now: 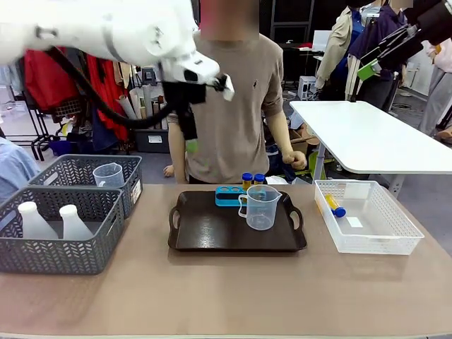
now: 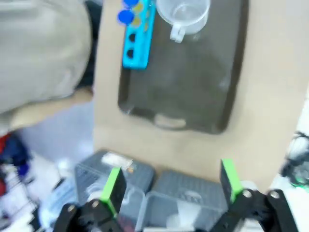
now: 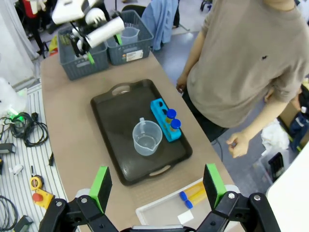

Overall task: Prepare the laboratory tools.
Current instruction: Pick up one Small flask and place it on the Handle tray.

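Two tubes (image 1: 246, 179) are racked, so a third tube (image 3: 195, 192) should be pinched mid-body by the right gripper (image 3: 157, 179) (spread empty, like the left gripper (image 2: 170, 178)) and lowered upright.

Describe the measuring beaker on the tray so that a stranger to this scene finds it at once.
Find the dark tray at the middle of the table. On its far right part stands a clear handled measuring beaker, beside the blue rack. The other beaker sits in a grey mesh basket at the left; this one is on the tray.
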You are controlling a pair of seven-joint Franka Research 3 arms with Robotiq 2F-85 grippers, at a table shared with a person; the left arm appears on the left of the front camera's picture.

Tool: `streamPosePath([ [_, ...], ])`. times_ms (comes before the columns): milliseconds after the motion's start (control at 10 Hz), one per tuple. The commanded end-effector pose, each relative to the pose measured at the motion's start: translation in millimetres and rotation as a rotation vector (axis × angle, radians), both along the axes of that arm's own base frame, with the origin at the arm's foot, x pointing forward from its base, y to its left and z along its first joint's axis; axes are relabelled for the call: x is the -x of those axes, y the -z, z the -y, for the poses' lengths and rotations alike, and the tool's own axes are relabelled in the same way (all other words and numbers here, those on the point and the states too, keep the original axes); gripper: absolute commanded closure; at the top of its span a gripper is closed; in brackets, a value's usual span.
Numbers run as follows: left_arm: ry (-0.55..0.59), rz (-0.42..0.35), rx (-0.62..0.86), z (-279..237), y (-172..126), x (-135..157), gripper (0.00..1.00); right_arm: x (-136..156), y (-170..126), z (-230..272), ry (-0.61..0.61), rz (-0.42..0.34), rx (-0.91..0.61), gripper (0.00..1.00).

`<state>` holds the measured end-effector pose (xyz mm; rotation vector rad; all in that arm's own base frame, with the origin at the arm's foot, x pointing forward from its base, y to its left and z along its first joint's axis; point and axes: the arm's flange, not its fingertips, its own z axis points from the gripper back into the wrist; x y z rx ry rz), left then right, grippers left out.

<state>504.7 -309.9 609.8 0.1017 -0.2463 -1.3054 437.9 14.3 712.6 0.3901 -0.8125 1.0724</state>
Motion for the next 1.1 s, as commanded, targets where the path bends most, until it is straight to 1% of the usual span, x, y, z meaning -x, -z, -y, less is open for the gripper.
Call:
streamPosePath([
  [0,-0.206,0.058,-0.031,-44,-13,43,0.00,0,-2,-1,-0.007,0.005,-0.007,0.00],
  [100,-0.340,0.076,-0.026,-63,-23,58,0.00,0,-2,-1,-0.007,0.005,-0.007,0.00],
  [200,-0.469,0.096,-0.028,-89,-27,64,0.00,0,-2,-1,-0.007,0.005,-0.007,0.00],
  [300,-0.574,0.082,-0.010,-118,-32,73,0.00,0,-2,-1,-0.007,0.005,-0.007,0.00],
  [400,-0.664,0.093,-0.015,-147,-33,80,0.00,0,-2,-1,-0.007,0.005,-0.007,0.00],
  [500,-0.757,0.078,0.023,-184,-26,82,0.00,0,-2,-1,-0.007,0.005,-0.007,0.00],
  [600,-0.831,0.079,0.044,-213,-16,84,0.00,0,-2,-1,-0.007,0.005,-0.007,0.00],
  [800,-0.910,0.011,0.148,-258,3,74,0.00,0,-2,-1,-0.007,0.005,-0.007,0.00],
  [900,-0.940,-0.007,0.156,-266,10,72,0.00,0,-2,-1,-0.007,0.005,-0.007,0.00],
  [1000,-0.902,-0.036,0.182,-259,20,58,0.00,0,-2,-1,-0.007,0.005,-0.007,0.00],
])
